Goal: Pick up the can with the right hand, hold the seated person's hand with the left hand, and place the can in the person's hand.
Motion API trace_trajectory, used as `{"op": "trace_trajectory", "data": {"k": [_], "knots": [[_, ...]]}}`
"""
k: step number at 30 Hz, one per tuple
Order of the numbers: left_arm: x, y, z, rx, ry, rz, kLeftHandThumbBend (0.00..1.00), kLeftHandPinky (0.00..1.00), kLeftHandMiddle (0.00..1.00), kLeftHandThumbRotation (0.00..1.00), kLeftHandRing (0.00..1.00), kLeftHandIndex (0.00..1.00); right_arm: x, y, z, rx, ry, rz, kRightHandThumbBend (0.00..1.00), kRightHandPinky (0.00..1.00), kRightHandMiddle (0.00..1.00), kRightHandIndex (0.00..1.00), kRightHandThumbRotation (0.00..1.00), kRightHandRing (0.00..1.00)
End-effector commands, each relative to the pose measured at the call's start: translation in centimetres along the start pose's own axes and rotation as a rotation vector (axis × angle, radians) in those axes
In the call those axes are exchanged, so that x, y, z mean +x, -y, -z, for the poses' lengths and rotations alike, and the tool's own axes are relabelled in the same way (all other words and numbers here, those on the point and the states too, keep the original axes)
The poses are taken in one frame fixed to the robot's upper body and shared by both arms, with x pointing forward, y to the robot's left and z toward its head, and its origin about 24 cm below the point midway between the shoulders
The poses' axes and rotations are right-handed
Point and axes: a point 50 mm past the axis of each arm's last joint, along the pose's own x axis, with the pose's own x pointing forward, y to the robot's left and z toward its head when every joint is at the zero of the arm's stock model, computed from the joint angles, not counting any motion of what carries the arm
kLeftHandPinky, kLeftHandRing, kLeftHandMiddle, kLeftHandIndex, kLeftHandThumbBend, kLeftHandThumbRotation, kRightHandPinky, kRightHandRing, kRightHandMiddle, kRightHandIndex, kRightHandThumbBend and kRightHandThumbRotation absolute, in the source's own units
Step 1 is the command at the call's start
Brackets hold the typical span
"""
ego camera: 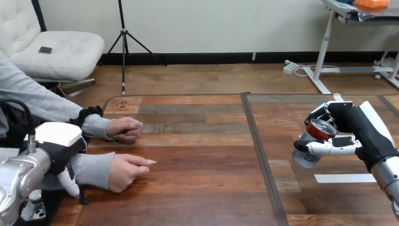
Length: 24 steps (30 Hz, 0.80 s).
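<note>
Head view, one frame

Right hand: over the right part of the table, fingers and thumb curled round the can. Firm wrap; a white-jointed finger crosses the can's side, the others close round it near its top.

Can: silver body, red top. Tilted, top turned up and toward the camera. Whether its base touches the wood I cannot tell. A white strip of tape lies on the table just below and to the right of it.

Left hand: at the left edge, low in the view, white back shell upward. It sits over the grey sleeve of the person's nearer arm, behind the wrist. Open or closed: cannot tell from this angle. No grasp on the person's hand seen.

Person's nearer hand: resting on the table, loosely closed, one finger pointing right. Person's farther hand: also on the table, loosely closed, just beyond the first.

Can and both of the person's hands are well apart, across the table's dark centre seam
</note>
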Motion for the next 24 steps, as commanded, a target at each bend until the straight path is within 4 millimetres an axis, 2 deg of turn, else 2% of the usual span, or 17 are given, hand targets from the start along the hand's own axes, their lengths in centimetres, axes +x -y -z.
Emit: {"op": "trace_trajectory", "data": {"k": [1,9,16,24], "knots": [[-0.04,0.09,0.17,0.053,-0.014,0.031,1.0,0.26,0.49,0.19,0.37,0.57,1.7,2.08,-2.51,-0.002,0.114,0.09,0.78,0.29,0.39,0.43,0.0,0.33],[-0.09,0.04,0.19,0.025,-0.005,0.037,0.97,0.22,0.45,0.14,0.33,0.53,1.68,2.09,-2.47,-0.004,0.112,0.088,0.77,0.29,0.4,0.43,0.0,0.34],[-0.27,0.0,0.32,-0.01,0.025,0.023,0.87,0.21,0.42,0.03,0.31,0.5,1.68,2.06,-2.43,0.007,0.11,0.092,0.77,0.29,0.4,0.43,0.0,0.33],[-0.6,-0.24,0.32,-0.033,0.057,-0.002,0.79,0.21,0.42,0.01,0.3,0.49,1.69,2.07,-2.38,0.005,0.105,0.092,0.77,0.28,0.39,0.44,0.0,0.32]]}}
